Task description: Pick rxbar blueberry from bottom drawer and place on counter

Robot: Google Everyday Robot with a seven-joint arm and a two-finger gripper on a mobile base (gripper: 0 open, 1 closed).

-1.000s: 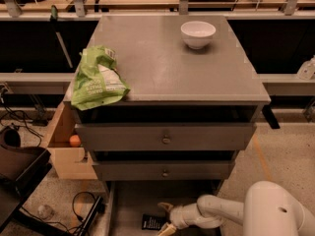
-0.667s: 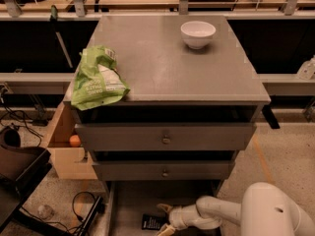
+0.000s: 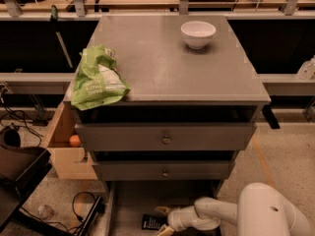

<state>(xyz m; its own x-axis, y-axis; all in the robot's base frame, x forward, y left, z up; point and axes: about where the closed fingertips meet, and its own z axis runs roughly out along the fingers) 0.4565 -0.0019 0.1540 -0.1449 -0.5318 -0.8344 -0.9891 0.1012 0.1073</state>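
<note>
Currently the small, flat, dark navy rxbar blueberry wrapper (image 3: 150, 221) lies on the floor of the pulled-out wide grey bottom drawer (image 3: 128, 205). My gripper (image 3: 164, 221) sits low in that drawer, its tan fingers (image 3: 161, 211) spread at the bar's right end. I judge this the grasp step. Next: close on the bar, lift clear, and carry it up to the matte grey counter (image 3: 162, 68).

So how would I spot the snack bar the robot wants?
Find the grey cabinet, then look down to its bottom drawer, pulled open. The rxbar blueberry is the small dark flat wrapper lying there, right beside the robot's gripper; unlike the green bag up top, it's tiny and nearly black.
</note>
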